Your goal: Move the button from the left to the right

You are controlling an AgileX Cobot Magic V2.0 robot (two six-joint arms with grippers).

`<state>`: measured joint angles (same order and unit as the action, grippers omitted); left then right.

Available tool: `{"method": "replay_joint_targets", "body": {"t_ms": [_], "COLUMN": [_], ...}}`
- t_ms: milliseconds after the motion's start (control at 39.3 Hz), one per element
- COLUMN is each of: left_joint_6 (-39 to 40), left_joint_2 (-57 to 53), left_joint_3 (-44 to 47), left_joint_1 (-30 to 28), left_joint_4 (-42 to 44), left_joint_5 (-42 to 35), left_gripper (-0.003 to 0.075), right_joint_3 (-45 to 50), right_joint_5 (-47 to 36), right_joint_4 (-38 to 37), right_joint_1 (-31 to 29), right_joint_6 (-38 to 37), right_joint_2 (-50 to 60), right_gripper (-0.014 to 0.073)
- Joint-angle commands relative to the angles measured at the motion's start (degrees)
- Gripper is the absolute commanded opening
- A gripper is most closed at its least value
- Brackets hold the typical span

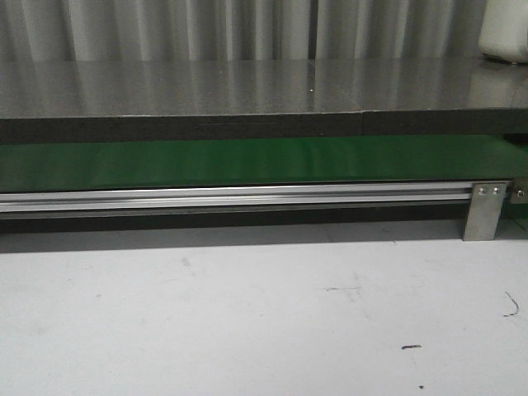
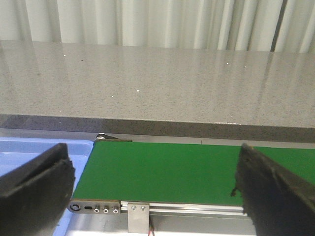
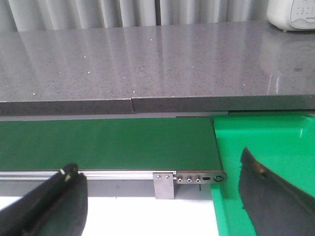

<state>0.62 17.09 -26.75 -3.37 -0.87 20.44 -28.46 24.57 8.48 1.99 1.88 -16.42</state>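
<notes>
Front view: we see the green belt (image 1: 247, 163) running across the frame, carried on an aluminium rail (image 1: 231, 198) with a metal bracket (image 1: 485, 210) near its right end. A grey stone counter (image 1: 247, 87) lies behind the belt, and the white tabletop (image 1: 247, 313) lies in front of it. A white appliance (image 1: 505, 31) stands on the counter at the far right. Neither gripper appears here, and we cannot find the button in this view.

Left wrist view: the left gripper (image 2: 152, 189) stands wide, with nothing between its black fingers (image 2: 37, 189). Beyond it we see the left end of the belt (image 2: 197, 169), with a blue tray (image 2: 44, 147) just beside that end. No button shows on this stretch of the belt.

Right wrist view: the right gripper (image 3: 162, 201) is likewise wide and holds nothing; its fingers (image 3: 275, 196) are dark. The right end of the belt (image 3: 108, 142) adjoins a green bin (image 3: 266, 137). The button is not visible here either.
</notes>
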Motion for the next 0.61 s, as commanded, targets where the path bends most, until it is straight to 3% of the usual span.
{"method": "replay_joint_targets", "body": {"t_ms": [0, 357, 586], "left_joint_6": [0.2, 0.2, 0.2], "left_joint_2": [1.0, 1.7, 15.2], "left_joint_3": [-2.1, -2.1, -7.0], "left_joint_1": [-0.1, -0.1, -0.1], "left_joint_4": [-0.1, -1.7, -1.7], "left_joint_5": [-4.1, -7.2, -8.1], "left_gripper": [0.0579, 0.0457, 0.0458], "right_joint_3": [-2.1, -2.1, -2.1], "right_joint_5": [-5.0, -4.8, -4.7], "right_joint_4": [-0.1, -0.1, -0.1], "right_joint_1": [-0.3, -0.3, -0.3], "right_joint_6": [0.1, 0.1, 0.1], "right_joint_2": [-1.0, -1.0, -1.0], "right_gripper": [0.0644, 0.0644, 0.0644]}}
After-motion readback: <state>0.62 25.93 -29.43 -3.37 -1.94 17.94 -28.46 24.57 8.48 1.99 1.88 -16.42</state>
